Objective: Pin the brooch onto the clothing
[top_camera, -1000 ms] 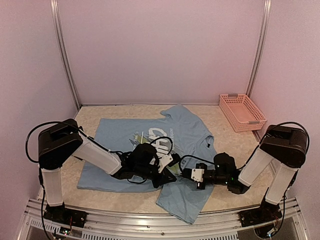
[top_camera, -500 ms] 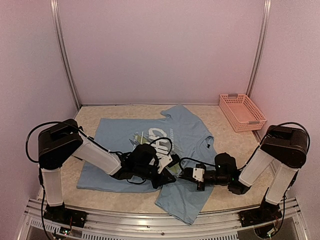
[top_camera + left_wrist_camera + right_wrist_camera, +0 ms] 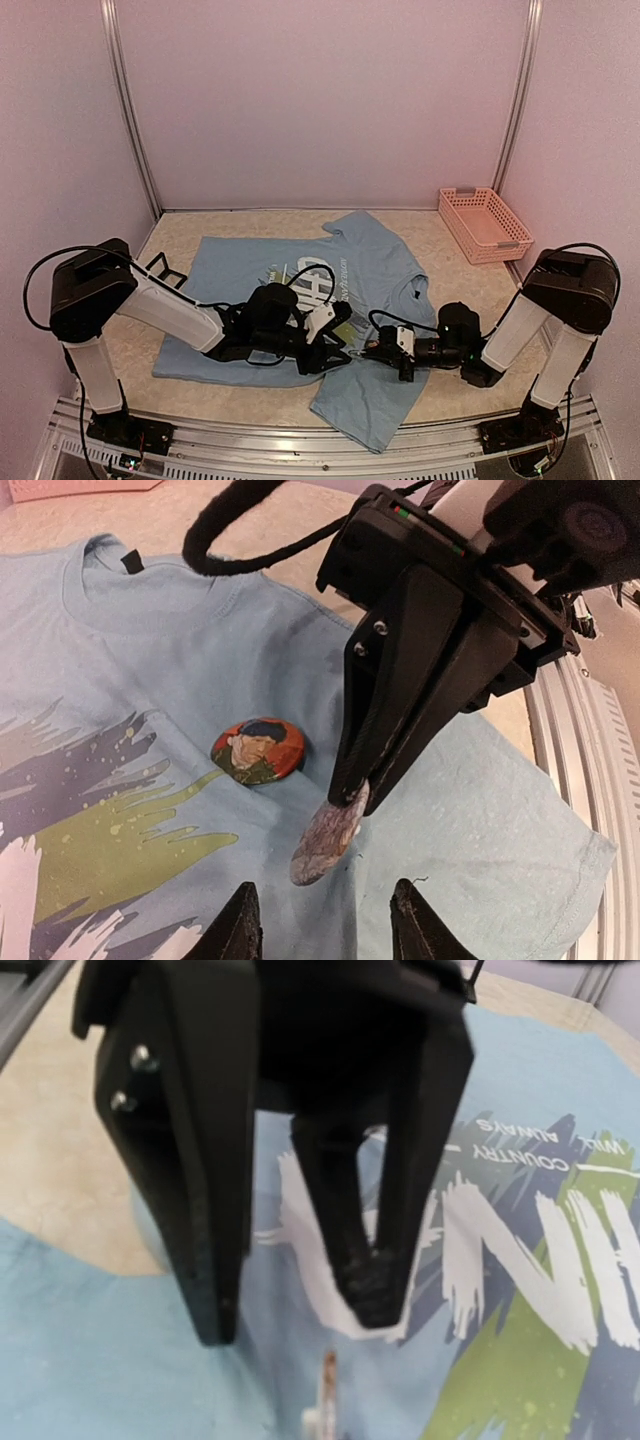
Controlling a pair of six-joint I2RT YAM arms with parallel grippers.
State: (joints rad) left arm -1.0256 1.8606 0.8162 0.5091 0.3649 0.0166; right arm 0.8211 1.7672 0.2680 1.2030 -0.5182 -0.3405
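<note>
Two brooches show in the left wrist view. One, a portrait badge (image 3: 258, 752), lies flat on the shirt (image 3: 160, 620) at mid-frame, just right of the green streak in the print. We cannot tell whether it is pinned. The other, a greyish brooch (image 3: 328, 838), is clamped by its upper edge in the tip of the right gripper (image 3: 352, 792), which reaches down from the upper right. It hangs tilted, its lower edge close to the cloth below and right of the badge, and we cannot tell if it touches. We take the edge grip as deliberate: it leaves the back of the brooch free to meet the cloth.

At the bottom edge of the same frame is the left gripper (image 3: 327, 928), its two fingers apart with nothing between them and the brooch just above the gap. We judge it is placed there to take the brooch from the right gripper. In the right wrist view the brooch shows only edge-on at bottom centre.

In the top view the shirt lies spread on the table (image 3: 180, 235), print up, which gives a flat place for pinning.

One pink basket (image 3: 485, 222) stands at the upper right, well apart from both arms. We see nothing inside it.
</note>
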